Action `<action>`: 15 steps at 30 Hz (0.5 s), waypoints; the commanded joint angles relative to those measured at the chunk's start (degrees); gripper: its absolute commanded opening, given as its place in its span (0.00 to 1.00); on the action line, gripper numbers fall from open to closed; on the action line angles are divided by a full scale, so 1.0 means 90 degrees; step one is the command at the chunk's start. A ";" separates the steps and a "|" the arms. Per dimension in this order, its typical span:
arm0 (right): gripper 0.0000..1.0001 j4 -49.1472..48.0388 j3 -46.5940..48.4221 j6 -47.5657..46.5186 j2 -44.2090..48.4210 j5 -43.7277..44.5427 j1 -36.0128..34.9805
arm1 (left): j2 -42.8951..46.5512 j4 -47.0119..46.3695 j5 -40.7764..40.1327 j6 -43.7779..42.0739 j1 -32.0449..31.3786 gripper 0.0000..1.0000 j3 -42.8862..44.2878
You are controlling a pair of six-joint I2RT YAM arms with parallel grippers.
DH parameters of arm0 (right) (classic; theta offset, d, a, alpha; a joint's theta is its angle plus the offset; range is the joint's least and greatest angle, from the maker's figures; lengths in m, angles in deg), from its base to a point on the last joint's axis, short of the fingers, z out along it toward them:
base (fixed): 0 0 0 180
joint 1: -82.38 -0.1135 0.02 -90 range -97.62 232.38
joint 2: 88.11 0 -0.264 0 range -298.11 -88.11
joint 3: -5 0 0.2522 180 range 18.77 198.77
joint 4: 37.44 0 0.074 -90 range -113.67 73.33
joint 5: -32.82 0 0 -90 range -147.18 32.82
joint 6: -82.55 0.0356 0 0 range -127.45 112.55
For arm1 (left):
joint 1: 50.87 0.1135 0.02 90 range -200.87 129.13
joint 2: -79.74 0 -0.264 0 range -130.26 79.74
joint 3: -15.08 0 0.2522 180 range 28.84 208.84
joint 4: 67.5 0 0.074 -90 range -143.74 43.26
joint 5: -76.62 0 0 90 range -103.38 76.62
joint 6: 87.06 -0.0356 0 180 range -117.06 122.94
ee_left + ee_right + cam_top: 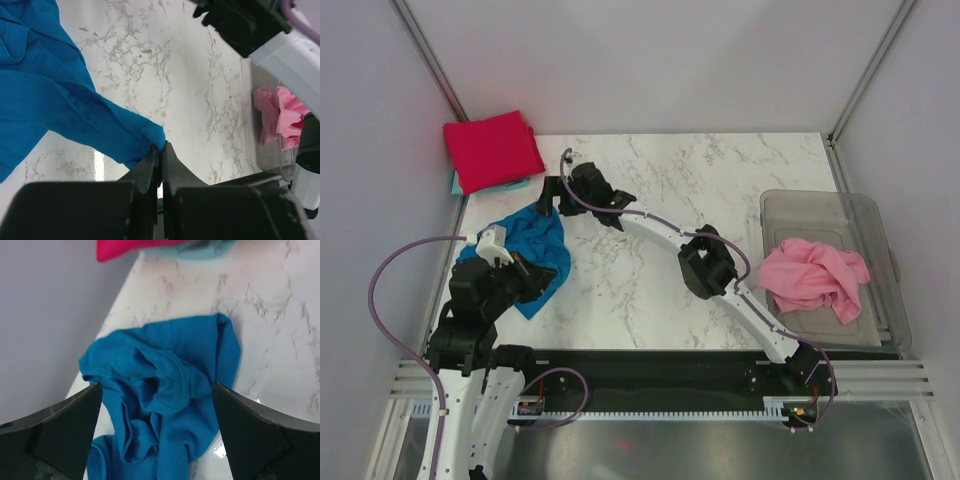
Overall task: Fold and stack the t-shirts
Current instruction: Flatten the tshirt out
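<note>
From above, you see the blue t-shirt [525,245] lying crumpled at the left side of the marble table [720,190]. Your left gripper [535,278] is at its near edge and your right gripper [548,200] at its far edge. The red t-shirt [492,150] sits folded in the far left corner on the pale teal t-shirt [457,184], of which only a sliver shows. That is your stack, kept out of the working area. The pink t-shirt [812,275] waits bunched in the clear plastic tub [865,215] at the right, well apart.

Through the left wrist camera, your fingers are pressed together on a pinch of the blue t-shirt [55,100] at its edge, and the cloth runs away from them in a drawn ridge. I judge you hold that corner so the shirt can be pulled flat.

Through the right wrist camera, the jaws stand wide apart over the rumpled far part of the blue t-shirt [165,375], gripping nothing. That arm looks placed to take a second corner. With the cloth this bunched, spreading it must come before any fold.
</note>
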 commanded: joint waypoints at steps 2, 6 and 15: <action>0.98 -0.0356 0.0253 -0.0054 -0.0494 -0.0322 -0.0334 | 0.0090 -0.0056 0.0224 0.0173 -0.0035 0.02 0.0001; 0.98 -0.0649 0.0302 -0.0055 -0.0787 -0.0245 -0.0501 | 0.0129 -0.0134 0.0233 0.0193 -0.0035 0.02 -0.0057; 0.55 -0.1381 0.0254 0.0336 -0.0973 0.0965 -0.0511 | 0.0100 -0.0222 0.0312 0.0173 -0.0035 0.02 -0.0096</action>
